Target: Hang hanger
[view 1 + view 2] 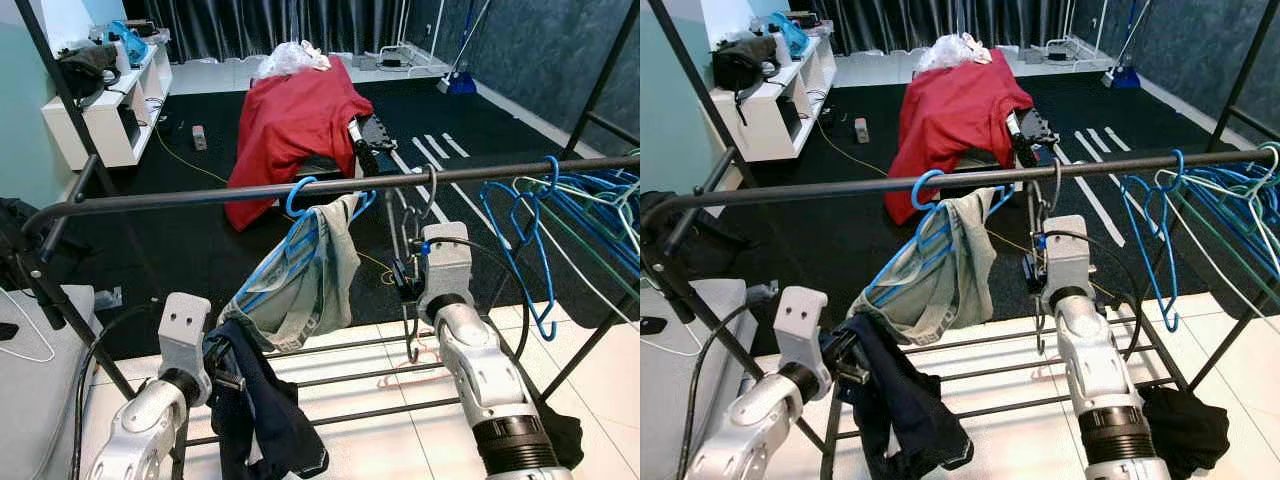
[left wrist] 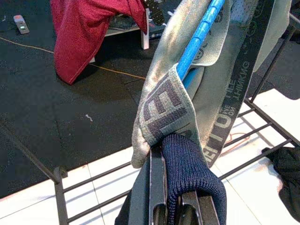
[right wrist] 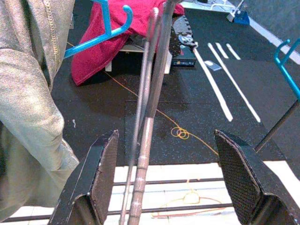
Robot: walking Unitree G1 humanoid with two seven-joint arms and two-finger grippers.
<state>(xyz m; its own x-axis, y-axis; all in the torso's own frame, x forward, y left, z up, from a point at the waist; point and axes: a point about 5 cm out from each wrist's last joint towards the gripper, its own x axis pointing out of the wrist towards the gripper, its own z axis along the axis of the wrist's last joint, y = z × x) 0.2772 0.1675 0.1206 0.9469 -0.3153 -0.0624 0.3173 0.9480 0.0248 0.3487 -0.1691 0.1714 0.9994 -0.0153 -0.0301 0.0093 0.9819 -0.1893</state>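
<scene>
A blue hanger (image 1: 300, 195) hooks over the dark rail (image 1: 200, 197) and carries a grey-green garment (image 1: 305, 275). Beside it a thin grey wire hanger (image 1: 428, 190) hangs from the same rail, its wires (image 3: 145, 108) running down between the pads (image 3: 105, 171) of my right gripper (image 3: 164, 140). That gripper is open and not touching the wire. Lower left, my left gripper (image 2: 176, 206) is shut on a dark navy garment (image 1: 260, 410), right under the grey garment's waistband (image 2: 164, 108).
Several blue and green hangers (image 1: 560, 210) crowd the rail's right end. Lower rack bars (image 1: 380, 375) cross under my arms. A dark cloth (image 1: 1185, 425) lies on the tiles. Beyond the rack stand a red-draped object (image 1: 290, 120) and a white shelf (image 1: 105, 100).
</scene>
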